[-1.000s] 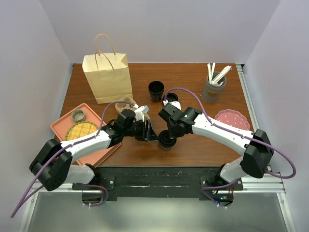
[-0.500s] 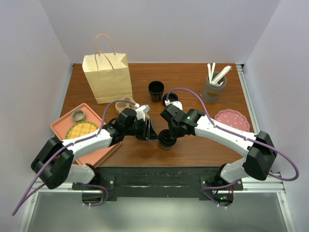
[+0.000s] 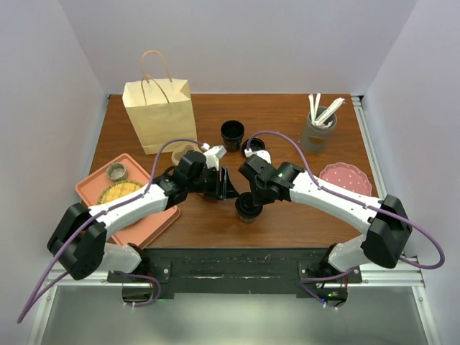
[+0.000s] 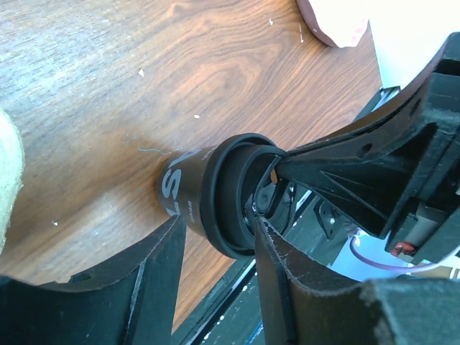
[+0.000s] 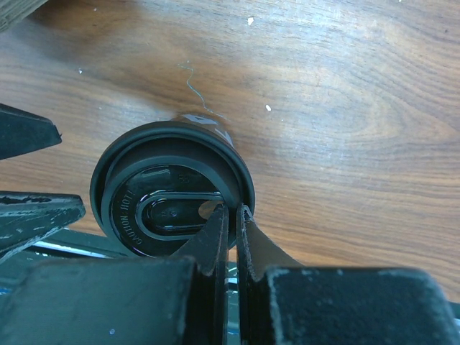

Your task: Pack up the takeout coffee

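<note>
The takeout coffee (image 3: 246, 210), a black cup with a black sip lid, stands near the table's front edge, between the two arms. In the right wrist view my right gripper (image 5: 233, 208) is pinched shut across the raised rim of the cup's lid (image 5: 165, 208), one finger inside the rim and one outside. My left gripper (image 4: 215, 241) is open just to the cup's left. Its fingertips (image 4: 169, 241) are beside the cup's lid without squeezing it. From above, the right gripper (image 3: 253, 201) covers part of the lid, and the left gripper (image 3: 231, 190) sits beside it.
A paper bag (image 3: 159, 115) stands at the back left. A lidless black cup (image 3: 232, 134) and a loose black lid (image 3: 253, 144) sit behind the arms. A grey utensil holder (image 3: 318, 129) and a pink plate (image 3: 345, 176) are at right, an orange tray (image 3: 97, 188) at left.
My left gripper has shifted a little toward the back of the table. The right gripper and the cup have barely moved.
</note>
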